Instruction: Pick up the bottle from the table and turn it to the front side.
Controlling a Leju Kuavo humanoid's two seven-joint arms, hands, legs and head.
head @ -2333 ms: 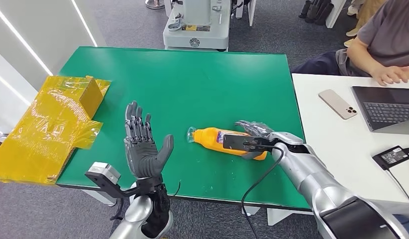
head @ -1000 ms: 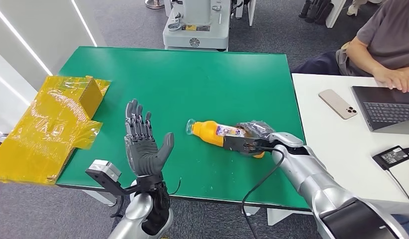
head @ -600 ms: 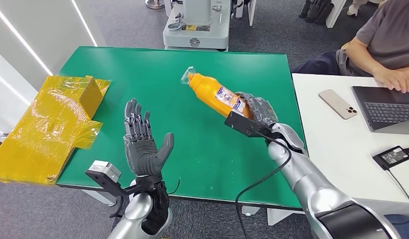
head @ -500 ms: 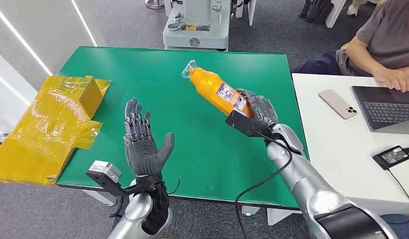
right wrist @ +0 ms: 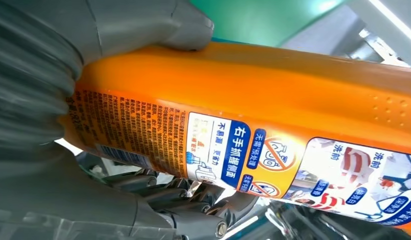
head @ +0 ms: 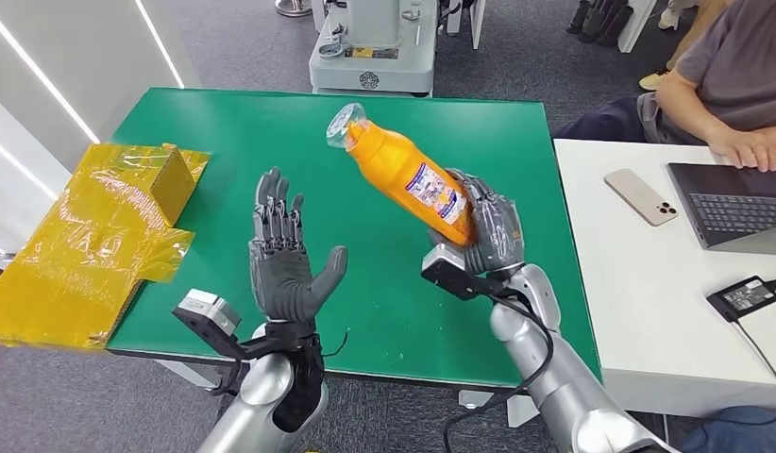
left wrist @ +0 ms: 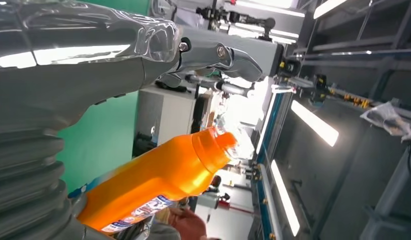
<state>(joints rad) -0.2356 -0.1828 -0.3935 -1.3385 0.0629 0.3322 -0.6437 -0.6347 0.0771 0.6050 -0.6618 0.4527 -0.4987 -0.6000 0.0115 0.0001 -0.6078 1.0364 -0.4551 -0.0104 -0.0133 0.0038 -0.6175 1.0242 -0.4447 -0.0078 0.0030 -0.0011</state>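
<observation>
The green table (head: 224,132) is spanning the scene, with a white table (head: 639,283) adjoining its right edge. Yellow wrapped cardboard (head: 92,236) is overhanging the green table's near left corner. At the far right, a person (head: 733,75) is resting a hand beside a laptop (head: 733,203), with a phone (head: 641,196) just left of it. The orange bottle (head: 408,179) is being held clear above the green table, tilted, its clear cap pointing far-left and its printed label facing the head camera. The right hand (head: 488,231) is grasping the bottle's lower end, fingers wrapping it. The left hand (head: 288,260) is hovering released, palm up and fingers spread, near-left of the bottle.
</observation>
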